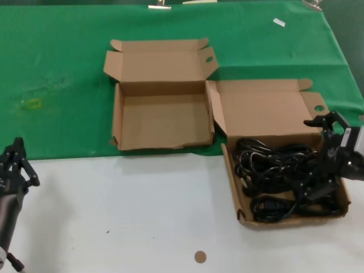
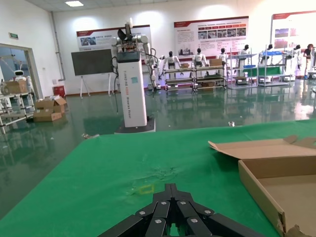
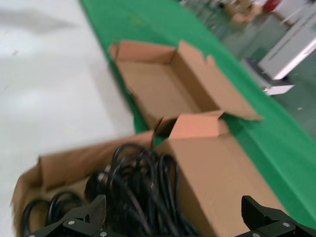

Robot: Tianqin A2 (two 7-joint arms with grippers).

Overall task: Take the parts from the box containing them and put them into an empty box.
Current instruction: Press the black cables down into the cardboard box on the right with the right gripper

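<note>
The right gripper (image 1: 320,160), fingers spread wide, hangs over the right side of the cord box (image 1: 233,170). The cords (image 1: 273,173) lie tangled just below and to its left. The empty box (image 1: 162,119) lies leftward; the left gripper (image 1: 17,165) idles, apparently pressed together.

Even, bright overhead light fills the head view; the boxes cast only soft, short shadows on the tabletop (image 1: 142,193). Ceiling lamps glare off the glossy hall floor in the left wrist view. The right wrist view is smeared throughout, probably motion blur, softening the cords (image 3: 138,182).
</note>
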